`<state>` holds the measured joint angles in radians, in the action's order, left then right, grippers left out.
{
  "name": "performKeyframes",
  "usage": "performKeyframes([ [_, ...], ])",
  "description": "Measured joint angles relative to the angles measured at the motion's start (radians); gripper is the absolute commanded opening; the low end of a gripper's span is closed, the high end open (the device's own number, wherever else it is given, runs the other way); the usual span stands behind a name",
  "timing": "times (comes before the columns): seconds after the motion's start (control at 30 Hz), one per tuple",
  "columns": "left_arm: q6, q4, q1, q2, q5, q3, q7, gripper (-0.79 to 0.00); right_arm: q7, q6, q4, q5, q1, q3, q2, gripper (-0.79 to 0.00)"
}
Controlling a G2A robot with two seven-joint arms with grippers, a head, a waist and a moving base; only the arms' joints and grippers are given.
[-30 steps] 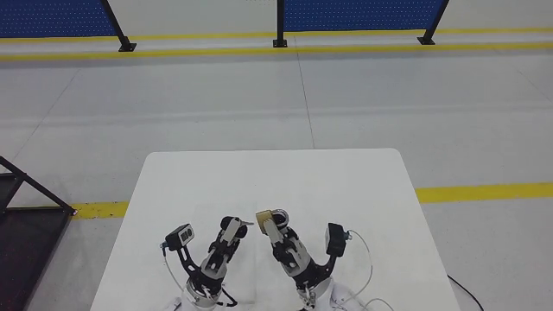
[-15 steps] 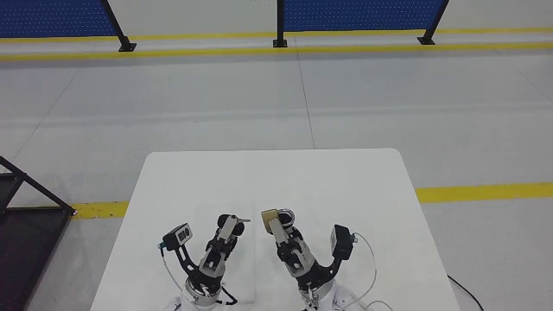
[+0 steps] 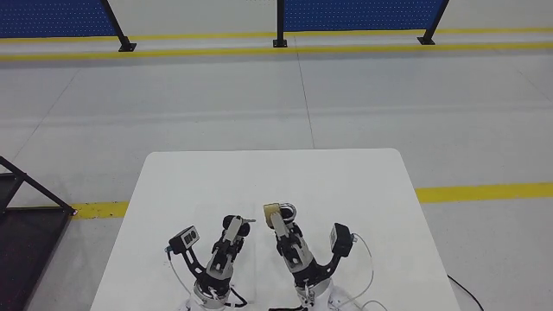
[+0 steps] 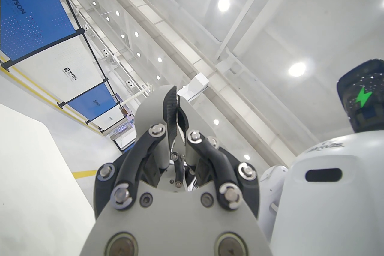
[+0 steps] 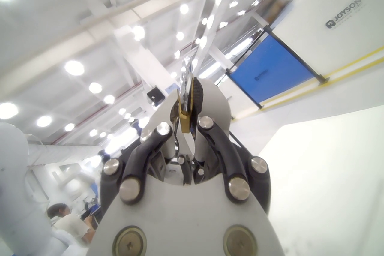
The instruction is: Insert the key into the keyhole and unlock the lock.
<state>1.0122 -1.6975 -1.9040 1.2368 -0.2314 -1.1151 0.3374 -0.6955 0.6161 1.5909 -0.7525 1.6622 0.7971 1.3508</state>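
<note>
The right claw (image 3: 279,221) is clamped on the lock (image 5: 183,116), brass body between the pads and steel shackle sticking out past the fingertips, with the desk (image 3: 346,181) below it. Over the last second this claw has carried the lock a little away from the left arm, then nearly stopped. The left claw (image 3: 235,225) is closed, pads pressed together on what I take to be the key (image 3: 250,221), a thin sliver pointing at the lock's brass side. Half a second ago that claw hung farther from the lock; now it has come back toward it, so the key tip sits just beside the lock but still apart from it. I judge this as alignment work: both arms are trimming their pose so the key meets the lock's face squarely, and insertion has not begun. The keyhole itself is too small to make out, so I cannot tell whether the tip is lined up with it. The next approach calls for a short, straight push; a skewed tip could twist the key in the pads.
</note>
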Motion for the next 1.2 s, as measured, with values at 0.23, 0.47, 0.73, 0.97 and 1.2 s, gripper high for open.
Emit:
performKeyframes([
  [0.23,-0.022,0.030,0.026,0.026,-0.093,0.025,0.088,-0.785,-0.008,-0.007,-0.015,0.002,-0.013,-0.008,0.006,-0.785],
  [0.47,-0.038,0.050,0.042,0.043,-0.125,0.041,0.138,-0.785,-0.005,0.001,-0.019,-0.005,-0.015,-0.011,0.005,-0.785],
  [0.73,-0.039,0.060,0.043,0.052,-0.132,0.046,0.142,-0.785,-0.005,0.008,-0.018,-0.011,-0.012,-0.011,0.001,-0.785],
  [0.97,-0.027,0.054,0.034,0.056,-0.131,0.041,0.136,-0.785,-0.007,0.005,-0.018,-0.011,-0.011,-0.013,-0.002,-0.785],
  [1.2,-0.029,0.056,0.031,0.062,-0.135,0.041,0.128,-0.785,-0.002,0.002,-0.019,-0.011,-0.014,-0.018,-0.005,-0.785],
])
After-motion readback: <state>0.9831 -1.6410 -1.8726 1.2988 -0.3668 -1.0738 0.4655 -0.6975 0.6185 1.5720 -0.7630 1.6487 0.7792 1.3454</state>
